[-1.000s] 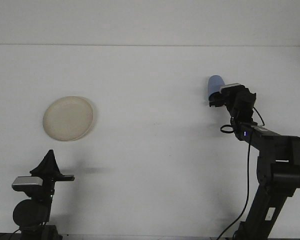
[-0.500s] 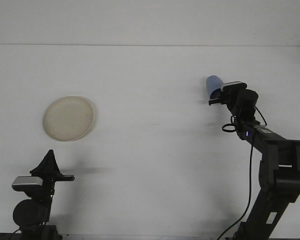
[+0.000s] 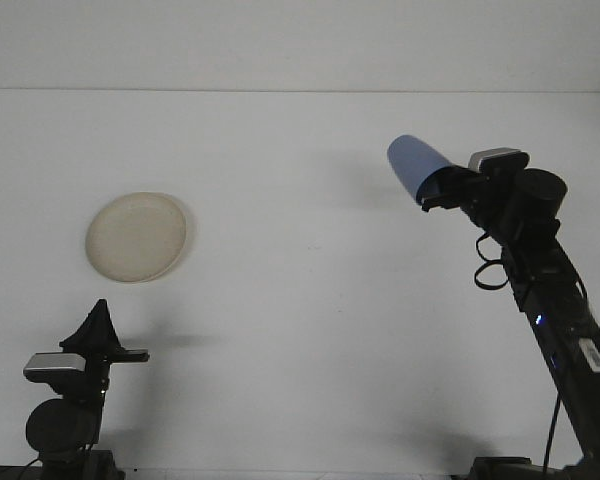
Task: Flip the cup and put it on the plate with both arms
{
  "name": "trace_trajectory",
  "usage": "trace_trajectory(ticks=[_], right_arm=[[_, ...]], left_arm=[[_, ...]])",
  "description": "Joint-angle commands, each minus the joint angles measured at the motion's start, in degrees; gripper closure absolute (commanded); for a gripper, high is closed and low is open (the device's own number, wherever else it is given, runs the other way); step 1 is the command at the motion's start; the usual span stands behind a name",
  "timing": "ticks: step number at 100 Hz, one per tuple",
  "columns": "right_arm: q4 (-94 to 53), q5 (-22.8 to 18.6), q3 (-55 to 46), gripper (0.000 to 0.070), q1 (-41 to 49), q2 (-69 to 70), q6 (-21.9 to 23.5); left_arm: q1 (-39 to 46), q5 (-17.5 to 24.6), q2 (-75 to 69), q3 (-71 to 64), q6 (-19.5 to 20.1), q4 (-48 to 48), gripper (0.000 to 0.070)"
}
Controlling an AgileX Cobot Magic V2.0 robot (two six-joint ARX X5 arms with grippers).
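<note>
front view: cup (image 3: 414, 165) rim hidden (right end effector (image 3: 438, 187))

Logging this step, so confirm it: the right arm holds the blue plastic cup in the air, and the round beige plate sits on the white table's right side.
Wrong side. The front view shows the round beige plate on the white table's left; the right gripper does hold the blue plastic cup aloft.

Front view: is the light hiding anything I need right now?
Front view: bright, washed-out table; the blue cup and cream plate read clearly. Right gripper and left gripper are dark silhouettes, fingers hard to judge. Soft shadows only.
</note>
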Motion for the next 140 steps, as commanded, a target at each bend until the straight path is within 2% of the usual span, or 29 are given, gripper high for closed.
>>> trace_trajectory(ticks=[1, 21, 29, 39, 47, 56, 69, 88, 130, 135, 140], right_arm=[[-7.8, -2.5, 1.9, 0.07, 1.7, -1.4, -0.1], [-32.5, -2.9, 6.8, 0.07, 11.0, -2.7, -8.1], [-41.1, -0.6, 9.7, 0.07, 15.5, -1.9, -11.3], [-49.6, 5.6, 13.5, 0.07, 22.2, -0.3, -14.1], [-55.3, 11.3, 16.3, 0.07, 27.5, 1.4, -14.6], [-60.4, 15.4, 18.7, 0.07, 32.4, 3.6, -15.5], [-65.2, 18.0, 21.0, 0.07, 38.6, 7.7, -15.6], [-66.8, 22.9, 21.5, 0.07, 45.1, 13.6, -15.6], [-67.2, 23.3, 21.5, 0.0698, 49.4, 22.4, -15.8], [-67.0, 23.3, 21.5, 0.0653, 49.4, 22.4, -15.8], [-66.8, 23.3, 21.5, 0.0532, 49.4, 22.4, -15.8]], left_arm=[[0.0, 0.1, 0.0, -1.2, -0.1, 0.7, 0.0687], [0.0, 0.1, 0.0, -1.2, -0.1, 0.7, 0.0687], [0.0, 0.1, 0.0, -1.2, -0.5, 0.7, 0.0687], [0.0, 0.1, 0.0, -1.2, -0.6, 0.7, 0.0687], [0.0, 0.1, 0.0, -1.2, -0.6, 0.7, 0.0687], [0.0, 0.1, 0.0, -1.2, -0.6, 0.7, 0.0687], [0.0, 0.1, 0.0, -1.2, -0.7, 0.7, 0.0687], [0.0, 0.1, 0.0, -1.2, -3.3, 0.7, 0.0687], [0.0, 0.1, 0.0, -1.2, -3.4, 0.7, 0.0687], [0.0, 0.1, 0.0, -1.2, -3.9, 0.7, 0.0687], [0.0, 0.1, 0.0, -1.2, -5.3, 0.7, 0.0687]])
